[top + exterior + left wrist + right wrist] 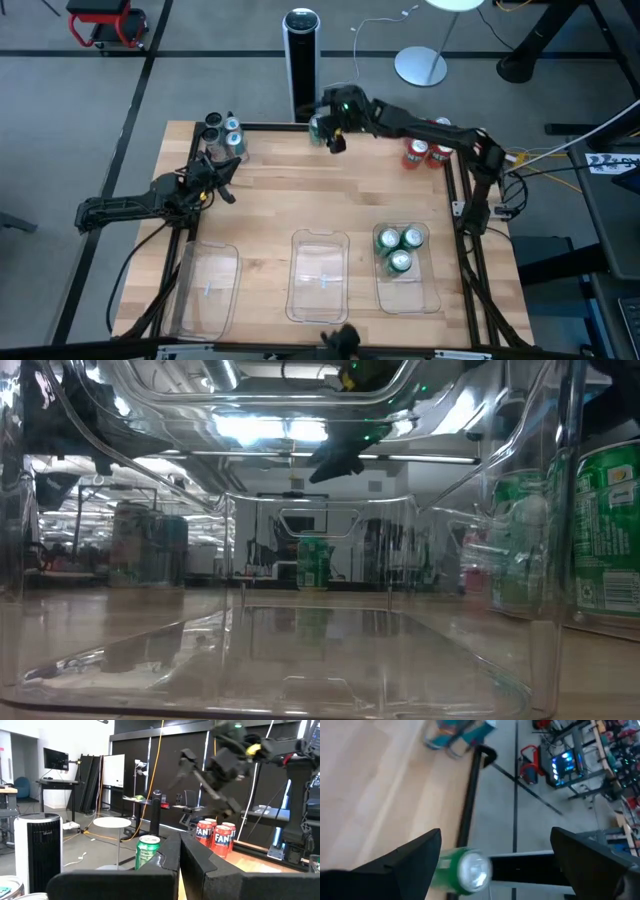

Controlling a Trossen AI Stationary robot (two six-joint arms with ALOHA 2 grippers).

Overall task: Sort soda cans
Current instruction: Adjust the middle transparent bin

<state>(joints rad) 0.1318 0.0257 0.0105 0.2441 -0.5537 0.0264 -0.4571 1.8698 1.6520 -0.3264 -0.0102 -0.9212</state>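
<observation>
One green soda can (318, 128) stands alone at the table's far edge, seen also in the low view (312, 563) and both wrist views (147, 851) (465, 870). My right gripper (336, 133) (495, 855) hovers open above it, fingers on either side and clear of it (335, 460). Three green cans (400, 250) stand in the right tray (432, 290). Red-and-white cans (425, 152) (215, 837) stand at the far right edge. Silver/black cans (222, 138) stand at the far left corner. My left gripper (226, 186) (180, 855) is shut, in the air beside the silver/black cans.
Two more clear trays, left (207, 290) and middle (318, 275), lie at the near edge with nothing in them. A tall black-and-silver cylinder (300, 60) stands on the floor just beyond the far edge. Bare wood lies across the table's middle (300, 195).
</observation>
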